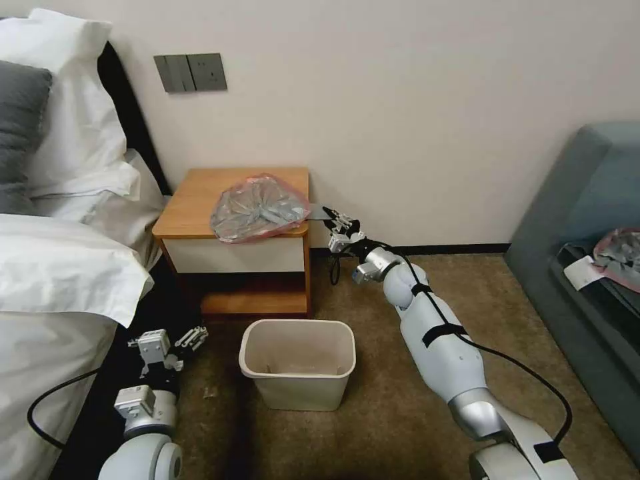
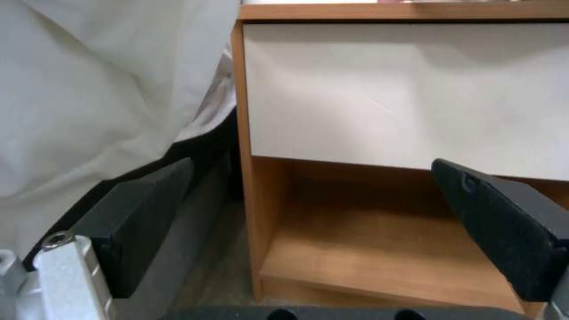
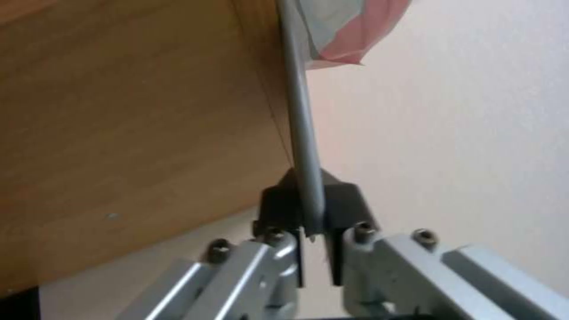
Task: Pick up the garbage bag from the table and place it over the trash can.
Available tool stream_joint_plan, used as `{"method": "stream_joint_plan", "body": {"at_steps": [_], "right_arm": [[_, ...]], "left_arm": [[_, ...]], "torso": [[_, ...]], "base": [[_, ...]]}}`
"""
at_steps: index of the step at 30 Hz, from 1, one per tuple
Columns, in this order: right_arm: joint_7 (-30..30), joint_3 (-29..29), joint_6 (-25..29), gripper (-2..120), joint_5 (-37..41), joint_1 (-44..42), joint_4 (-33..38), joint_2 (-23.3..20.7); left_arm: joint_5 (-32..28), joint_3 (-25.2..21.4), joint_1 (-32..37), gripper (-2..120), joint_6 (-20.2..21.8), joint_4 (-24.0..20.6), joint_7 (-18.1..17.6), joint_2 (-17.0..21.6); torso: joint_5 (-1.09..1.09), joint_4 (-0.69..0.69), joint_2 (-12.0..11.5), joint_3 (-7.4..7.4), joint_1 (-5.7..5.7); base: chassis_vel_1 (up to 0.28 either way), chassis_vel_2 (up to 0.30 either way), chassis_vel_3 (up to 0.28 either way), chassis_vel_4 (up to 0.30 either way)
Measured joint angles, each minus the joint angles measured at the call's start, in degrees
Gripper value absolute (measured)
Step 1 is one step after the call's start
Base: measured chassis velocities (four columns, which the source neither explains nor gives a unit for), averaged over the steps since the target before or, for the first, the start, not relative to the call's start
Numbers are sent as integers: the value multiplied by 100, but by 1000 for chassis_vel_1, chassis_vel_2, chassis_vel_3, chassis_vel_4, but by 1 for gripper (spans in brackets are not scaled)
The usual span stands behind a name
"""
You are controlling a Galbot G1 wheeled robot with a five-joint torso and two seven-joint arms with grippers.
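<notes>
Right gripper [image 1: 331, 215] pinched on garbage bag [image 1: 260, 208] corner at table [image 1: 193, 200] edge. I'd lift slowly toward trash can [image 1: 297, 363], below table's front. Left gripper [image 1: 175, 344] open, idle.

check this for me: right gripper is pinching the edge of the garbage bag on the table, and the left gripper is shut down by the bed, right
Not quite. The left gripper is open, as the left wrist view shows: its fingers stand wide apart. The rest holds: the right gripper pinches the garbage bag at the edge of the table.
</notes>
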Motion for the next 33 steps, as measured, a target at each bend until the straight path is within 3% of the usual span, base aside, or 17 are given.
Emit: {"method": "stream_joint_plan", "body": {"at_steps": [12, 15, 19, 33], "right_arm": [[-83, -129, -163, 0, 256, -132, 450, -95], [-283, -149, -310, 0, 502, -305, 800, -237], [-590, -305, -1022, 0, 1287, -1030, 1837, -716], [-673, 17, -1332, 0, 1726, -2951, 3825, -1366]], "left_arm": [[9, -2, -35, 100, 13, -7, 3, 7], [11, -16, -21, 100, 16, -18, 4, 5], [-52, -120, -17, 100, 10, -91, 1, 41], [-497, -317, -96, 100, 4, -666, -12, 101]], "torso": [[0, 1, 0, 0, 0], [-1, 2, 0, -1, 0], [0, -1, 0, -1, 0], [0, -1, 0, -1, 0]], "base": [[0, 0, 0, 0], [0, 0, 0, 0], [0, 0, 0, 0], [0, 0, 0, 0]]}}
